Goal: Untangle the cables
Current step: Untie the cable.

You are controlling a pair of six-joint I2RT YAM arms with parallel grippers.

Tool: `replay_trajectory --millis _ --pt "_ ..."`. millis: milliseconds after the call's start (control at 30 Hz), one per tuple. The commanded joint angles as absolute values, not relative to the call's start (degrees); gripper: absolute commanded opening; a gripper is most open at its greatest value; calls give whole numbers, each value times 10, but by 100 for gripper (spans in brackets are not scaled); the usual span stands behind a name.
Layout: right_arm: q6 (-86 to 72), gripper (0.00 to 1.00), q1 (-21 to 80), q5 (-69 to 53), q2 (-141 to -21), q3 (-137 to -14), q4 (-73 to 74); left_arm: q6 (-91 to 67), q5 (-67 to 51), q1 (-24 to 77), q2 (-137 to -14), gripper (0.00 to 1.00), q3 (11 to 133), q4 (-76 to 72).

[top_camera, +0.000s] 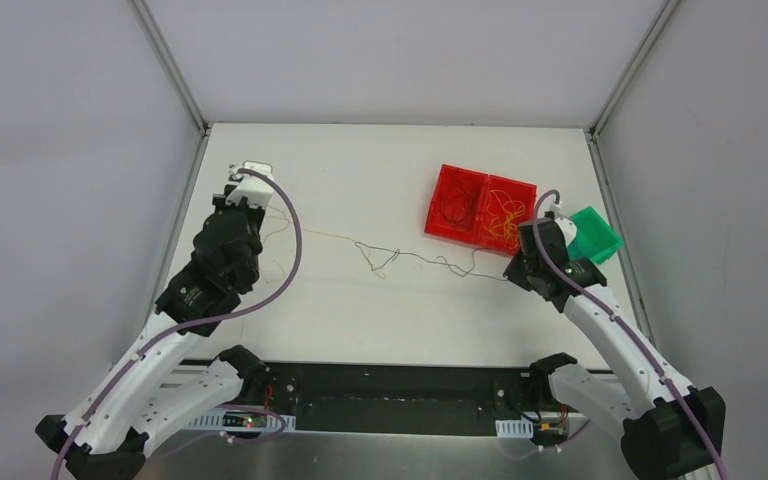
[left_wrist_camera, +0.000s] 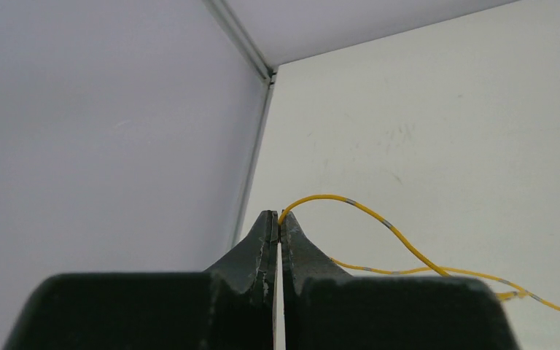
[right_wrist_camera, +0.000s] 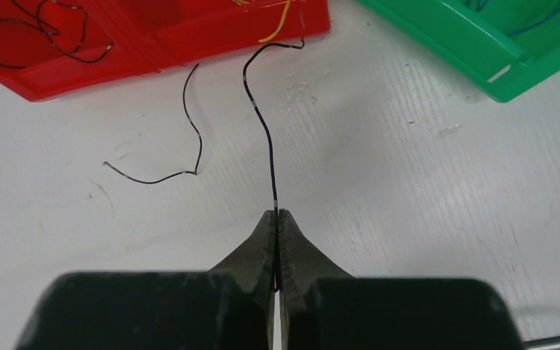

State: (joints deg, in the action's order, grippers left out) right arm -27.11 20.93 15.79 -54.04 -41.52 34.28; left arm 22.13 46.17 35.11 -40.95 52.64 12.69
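Closest up, the left gripper: two dark fingers pressed together, pinching the end of a thin yellow cable. Up near the far left corner of the table. Yellow cable bending away from the tips in a hump, then down and off to the right.

Same with the right gripper: fingers squeezed tight on the end of a thin black cable. Low over the table near the right edge, just beside a red tray and a green tray.

From above, one long line across the middle of the table, running from one gripper to the other. Yellow on the left part, black on the right part, joined at a small knot about halfway. Wavy in places, not pulled straight.

More yellow strands piled in the right half of the red tray, dark strands in its left half. A bit of blue strand in the green tray.
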Motion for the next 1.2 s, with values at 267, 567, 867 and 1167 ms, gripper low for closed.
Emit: replay_trajectory --millis 267,567,867,1167 --pt "-262 0 187 82 -503 -433 377 216 491 330 -406 0 523 92" --pt "-218 0 255 -67 -604 -505 410 169 371 330 -389 0 503 92" --pt "-208 69 354 -47 -700 -566 435 157 324 330 -388 0 499 97" --pt "-104 83 440 -93 -748 -655 338 160 234 330 -371 0 489 97"
